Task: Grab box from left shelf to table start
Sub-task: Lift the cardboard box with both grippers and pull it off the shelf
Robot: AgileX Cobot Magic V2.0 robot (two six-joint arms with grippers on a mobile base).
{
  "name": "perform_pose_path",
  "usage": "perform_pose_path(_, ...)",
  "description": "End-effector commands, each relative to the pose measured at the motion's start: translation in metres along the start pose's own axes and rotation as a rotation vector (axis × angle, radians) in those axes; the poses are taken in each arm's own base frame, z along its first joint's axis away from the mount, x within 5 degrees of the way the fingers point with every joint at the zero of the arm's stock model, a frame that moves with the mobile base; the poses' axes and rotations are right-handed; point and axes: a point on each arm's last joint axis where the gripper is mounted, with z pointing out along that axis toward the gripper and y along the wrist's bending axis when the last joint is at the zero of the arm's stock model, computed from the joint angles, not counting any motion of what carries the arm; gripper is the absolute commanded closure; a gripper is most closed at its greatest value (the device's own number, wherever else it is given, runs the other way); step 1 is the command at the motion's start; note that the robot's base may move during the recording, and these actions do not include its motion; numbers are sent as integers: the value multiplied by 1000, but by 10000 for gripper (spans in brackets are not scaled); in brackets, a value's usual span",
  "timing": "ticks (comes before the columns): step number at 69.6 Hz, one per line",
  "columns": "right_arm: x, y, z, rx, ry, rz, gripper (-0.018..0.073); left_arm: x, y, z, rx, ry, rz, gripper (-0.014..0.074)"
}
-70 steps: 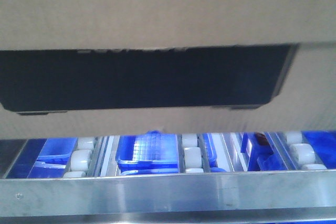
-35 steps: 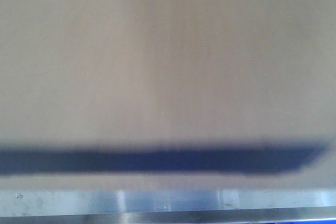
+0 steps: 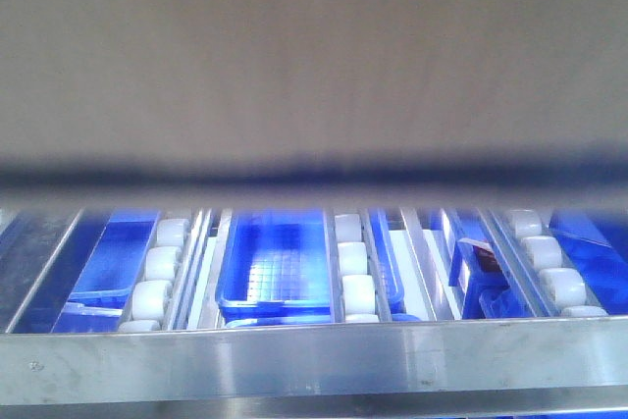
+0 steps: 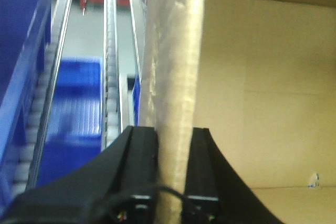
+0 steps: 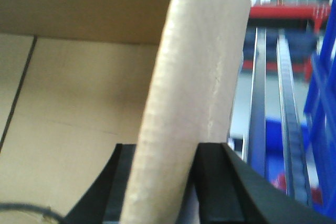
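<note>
Filling the upper half of the exterior front-facing view, the box [image 3: 314, 46] appears as a blurred plain brown cardboard face, with its lower edge shown as a dark, soft band across the full width. Below that edge lies the left shelf [image 3: 59, 272], with its shiny steel front bar [image 3: 314, 365] along the bottom of the view. Rails of white roller wheels [image 3: 355, 272] run away from the bar, and blue trays [image 3: 280, 262] show between the rails. Whether the box touches the rails cannot be told from this view

Left wrist-mounted view: the left gripper [image 4: 172, 135] pinches one upright cardboard wall [image 4: 173, 66] of the box, with one black finger [image 4: 142, 161] on its outer face and the other on the inner face, both pressed against the board. The box's pale brown interior [image 4: 262, 103] lies to the right of the wall. To the left, a roller rail [image 4: 111, 77] recedes beside a blurred blue tray [image 4: 76, 103] and a translucent blue bin [image 4: 21, 51]

Right wrist-mounted view: the right gripper [image 5: 168, 150] likewise clamps a cardboard wall [image 5: 199, 66] of the box, with black fingers [image 5: 215, 182] on either face. The box's interior [image 5: 68, 87] lies to the left. To the right, dark rails [image 5: 286, 103] run towards a red structure [image 5: 294, 11], with blue plastic [image 5: 323, 103] at the frame edge
</note>
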Motion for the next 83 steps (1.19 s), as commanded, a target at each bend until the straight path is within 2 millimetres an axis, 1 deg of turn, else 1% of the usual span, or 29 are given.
perform_pose_path(1,-23,2,-10,9,-212,-10,500,-25,-4,-20,48,-304,-19,687)
perform_pose_path(6,-23,3,-13,8,-223,-12,500,-26,-5,-29,53,-374,-14,687)
perform_pose_path(12,-23,3,-13,8,-224,-12,500,-26,-4,-34,53,-407,-10,687)
perform_pose_path(83,-23,3,-13,9,-230,-11,501,-24,-5,-32,61,-392,-19,687)
